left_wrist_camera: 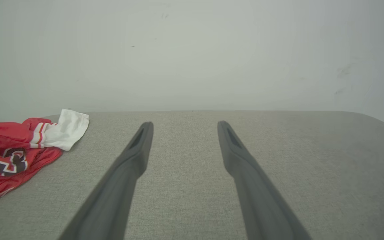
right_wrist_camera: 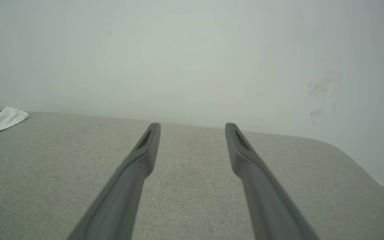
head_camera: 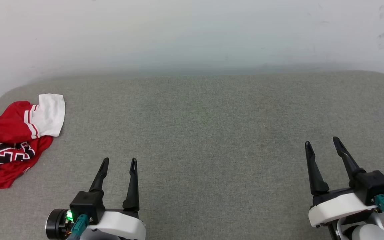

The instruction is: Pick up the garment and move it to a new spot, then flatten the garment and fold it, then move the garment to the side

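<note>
Crumpled red garment (head_camera: 5, 130) at the gray worktop's (head_camera: 212, 133) left end.
The left gripper (head_camera: 119, 161) and right gripper (head_camera: 322, 141) sit apart from it, jaws wide open, holding nothing.

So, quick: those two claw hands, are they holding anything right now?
Left gripper: open, holding nothing; the garment lies apart, to its left.
Right gripper: open, holding nothing.
</note>
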### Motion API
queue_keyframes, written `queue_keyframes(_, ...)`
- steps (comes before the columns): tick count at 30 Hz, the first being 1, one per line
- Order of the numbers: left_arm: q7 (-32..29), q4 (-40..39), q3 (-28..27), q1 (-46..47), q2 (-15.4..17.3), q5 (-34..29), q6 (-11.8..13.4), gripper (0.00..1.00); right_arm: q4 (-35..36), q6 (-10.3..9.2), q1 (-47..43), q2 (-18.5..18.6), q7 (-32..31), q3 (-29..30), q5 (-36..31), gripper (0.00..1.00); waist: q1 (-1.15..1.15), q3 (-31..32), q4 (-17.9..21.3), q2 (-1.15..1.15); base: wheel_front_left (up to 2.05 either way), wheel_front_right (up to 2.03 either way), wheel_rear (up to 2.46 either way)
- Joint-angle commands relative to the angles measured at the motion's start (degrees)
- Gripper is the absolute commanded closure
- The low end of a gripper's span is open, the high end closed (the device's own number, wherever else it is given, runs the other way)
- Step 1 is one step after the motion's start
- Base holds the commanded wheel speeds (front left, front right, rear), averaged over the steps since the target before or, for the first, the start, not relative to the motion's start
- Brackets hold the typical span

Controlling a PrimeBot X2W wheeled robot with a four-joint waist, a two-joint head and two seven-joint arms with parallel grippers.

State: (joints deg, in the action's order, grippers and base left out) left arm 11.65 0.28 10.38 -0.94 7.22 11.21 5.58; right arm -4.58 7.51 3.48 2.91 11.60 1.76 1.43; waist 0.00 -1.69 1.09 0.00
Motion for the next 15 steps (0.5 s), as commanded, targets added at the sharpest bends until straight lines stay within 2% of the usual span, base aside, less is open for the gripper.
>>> queue_keyframes(1,0.5,-0.2,0.5,0.3,0.4,-0.9,1.1,0.00,0.6,-0.03,0.5,0.0,0.6,-0.1,-1.6,0.00,0.00,0.0,0.0,0.00,0.00,0.00,0.00)
queue_keyframes(5,1.0,-0.9,0.2,0.0,-0.1,0.3,1.9,0.00,0.8,-0.03,0.4,0.0,1.1,0.0,-2.3,0.00,0.00,0.1,0.1,0.00,0.00,0.00,0.00)
queue_keyframes(7,1.3,-1.3,-0.6,-0.3,-0.6,0.8,1.4,0.00,0.6,-0.03,0.2,0.0,1.3,0.1,-1.8,0.00,0.00,0.1,0.1,0.00,0.00,0.00,0.00)
queue_keyframes(15,2.1,-0.9,-5.2,-1.8,-3.4,2.4,-4.1,0.00,-1.1,-0.03,-0.1,0.0,2.2,0.4,2.8,0.00,0.00,0.2,0.1,0.00,0.00,0.00,0.00)
